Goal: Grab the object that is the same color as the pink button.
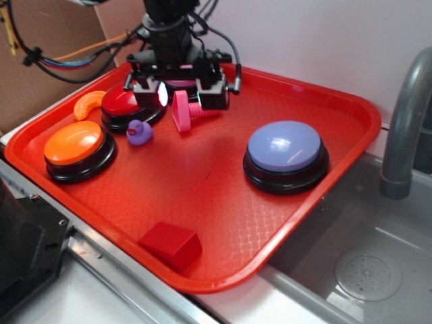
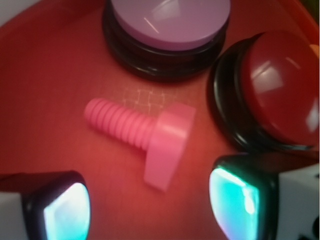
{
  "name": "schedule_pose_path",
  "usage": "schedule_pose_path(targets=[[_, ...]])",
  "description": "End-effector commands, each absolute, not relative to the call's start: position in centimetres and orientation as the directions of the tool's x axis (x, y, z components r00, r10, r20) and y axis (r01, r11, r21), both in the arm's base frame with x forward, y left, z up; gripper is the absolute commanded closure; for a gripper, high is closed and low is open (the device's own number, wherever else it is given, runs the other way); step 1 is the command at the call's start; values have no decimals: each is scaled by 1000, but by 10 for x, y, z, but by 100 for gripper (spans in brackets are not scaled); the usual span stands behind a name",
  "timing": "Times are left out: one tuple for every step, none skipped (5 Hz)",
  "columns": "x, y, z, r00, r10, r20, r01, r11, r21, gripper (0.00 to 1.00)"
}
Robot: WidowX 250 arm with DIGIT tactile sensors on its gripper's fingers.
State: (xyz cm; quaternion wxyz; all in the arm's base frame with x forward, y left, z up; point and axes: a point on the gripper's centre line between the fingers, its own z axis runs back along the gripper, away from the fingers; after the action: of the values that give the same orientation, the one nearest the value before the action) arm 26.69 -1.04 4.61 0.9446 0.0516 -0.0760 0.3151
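On my remote feed the arm was black, with black cables looping off its wrist housing. I saw the gripper carried two blocky black fingers with pale faces. In the wrist view each finger pad was a rounded, black-framed panel that glowed cyan-white, backed by white blocks
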Motion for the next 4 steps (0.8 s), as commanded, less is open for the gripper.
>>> schedule_pose_path(targets=[[283,4,41,750,626,214,-645,764,24,11],[285,4,39,747,625,225,-647,761,35,82],[286,4,35,744,628,229,-651,758,36,95],[285,3,39,740,624,253,-656,753,61,100]])
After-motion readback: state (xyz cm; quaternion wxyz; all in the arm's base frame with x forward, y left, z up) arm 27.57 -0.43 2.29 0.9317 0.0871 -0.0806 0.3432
